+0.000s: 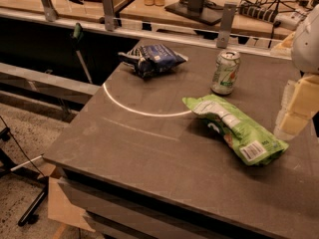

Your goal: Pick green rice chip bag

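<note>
**Gripper (297, 108) hangs near green rice chip bag (234, 128)**

The bag lies flat on the dark table (139, 153), right of centre, just in front of the drink can (225, 72). The gripper is at the right edge, beside the bag's barcode end. It is spread open.

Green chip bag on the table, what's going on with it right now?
The robot's hand hangs at the right edge of the table, close beside the green rice chip bag. The bag lies flat on the tabletop, not yet picked up. A drink can stands just behind it, and a dark blue snack bag lies farther back to the left.
</note>
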Available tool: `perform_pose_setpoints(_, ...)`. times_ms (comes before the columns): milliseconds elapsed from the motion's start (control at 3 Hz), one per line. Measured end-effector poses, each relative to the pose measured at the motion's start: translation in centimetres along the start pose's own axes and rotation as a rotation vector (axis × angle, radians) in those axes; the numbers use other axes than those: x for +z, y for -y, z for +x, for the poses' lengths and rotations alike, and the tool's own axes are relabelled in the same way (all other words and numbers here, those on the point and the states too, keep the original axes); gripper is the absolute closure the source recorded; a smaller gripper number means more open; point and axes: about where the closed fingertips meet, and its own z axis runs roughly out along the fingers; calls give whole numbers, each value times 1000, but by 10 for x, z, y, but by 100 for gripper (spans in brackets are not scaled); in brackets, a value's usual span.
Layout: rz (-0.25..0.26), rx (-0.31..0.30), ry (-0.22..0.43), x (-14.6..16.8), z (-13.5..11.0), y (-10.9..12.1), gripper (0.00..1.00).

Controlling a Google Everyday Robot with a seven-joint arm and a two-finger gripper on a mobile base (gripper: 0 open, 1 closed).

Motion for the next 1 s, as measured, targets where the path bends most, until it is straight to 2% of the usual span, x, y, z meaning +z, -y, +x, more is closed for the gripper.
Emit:
perform_pose_setpoints(333,6,4,5,-1,-1,0,0)
perform_pose_setpoints(1000,-10,214,19,29,13,-19,0)
